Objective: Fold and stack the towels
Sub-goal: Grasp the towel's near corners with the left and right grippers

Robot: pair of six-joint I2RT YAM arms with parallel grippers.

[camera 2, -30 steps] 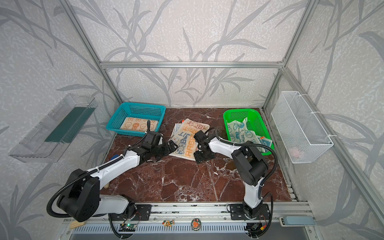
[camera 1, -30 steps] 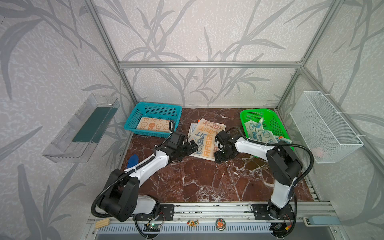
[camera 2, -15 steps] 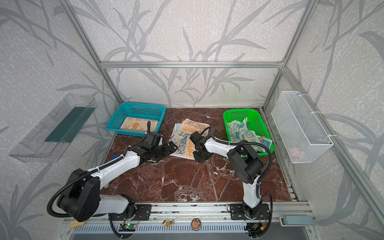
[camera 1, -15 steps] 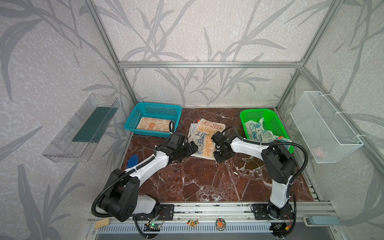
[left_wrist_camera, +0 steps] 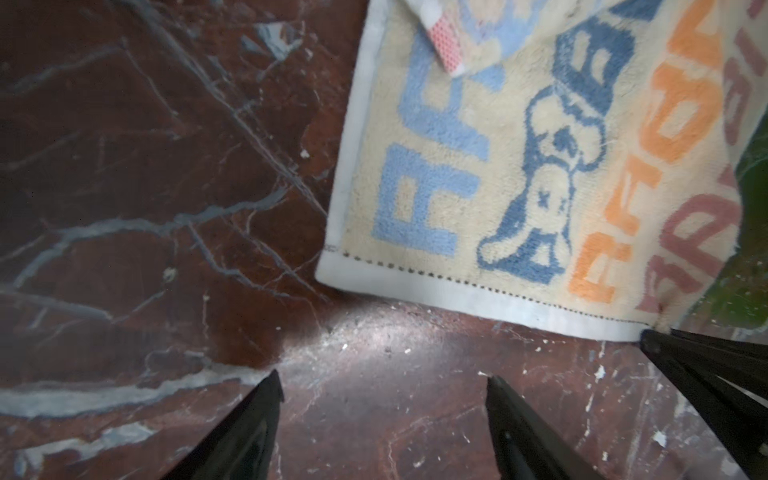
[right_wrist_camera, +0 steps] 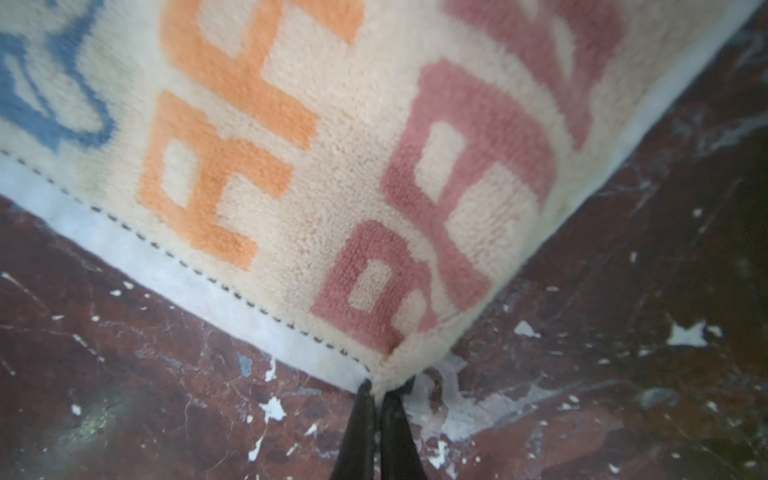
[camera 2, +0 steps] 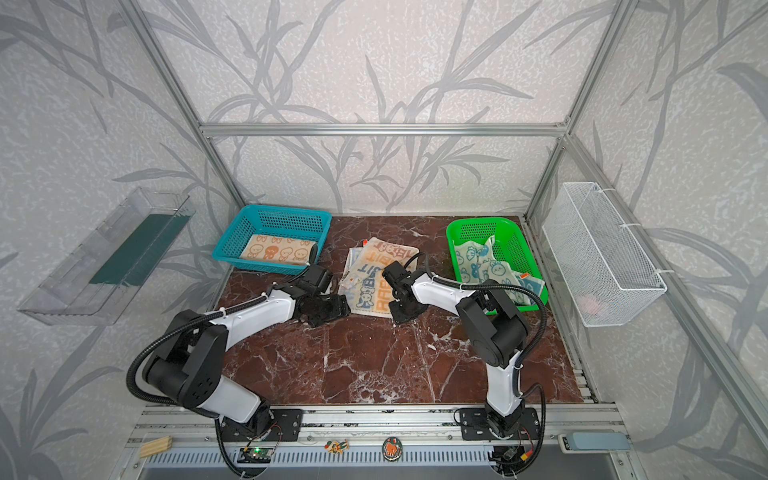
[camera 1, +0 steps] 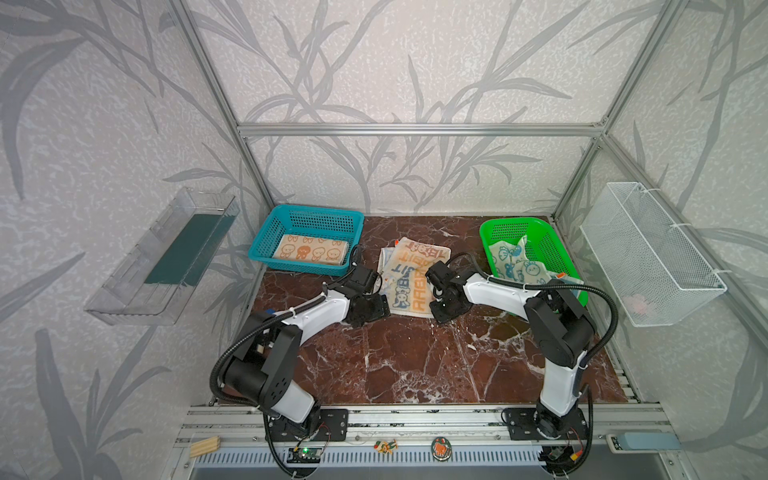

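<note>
The towels (camera 1: 411, 274) are spread over three places on a dark red marble tabletop (camera 1: 415, 357), which is shown in both top views. A white wire basket (camera 1: 648, 249) is hung on the right wall and a clear plastic tray (camera 1: 166, 257) on the left wall, both off the table. A teal plastic lattice basket (camera 1: 318, 222) is set at the back left corner, and a bright green plastic lattice basket (camera 1: 509, 226) at the back right.

Between the two baskets, on bare marble, the long cream terry striped towel (camera 2: 376, 274) is laid out from back to front. It is lettered RABBIT in blue, orange and brown, and a second layer is shown along its left edge. The cream terry towel with orange bunnies (camera 1: 313, 250) is laid flat and folded in the teal basket. The cream terry towel with blue bunnies (camera 1: 513, 259) is bunched up in the green basket.

The right gripper (right_wrist_camera: 380, 390) is clamped tight on the near right corner of the striped towel, and the cloth is drawn into a small peak between the black fingertips. The corner seems to be raised slightly, though this is hard to judge. The left gripper (left_wrist_camera: 382, 377) is held just short of the near hem, by the left corner. Its jaws are parted, with only marble between them, and no cloth is touched. A small pink-checked label (left_wrist_camera: 446, 41) is seen on the striped towel near its left edge.
</note>
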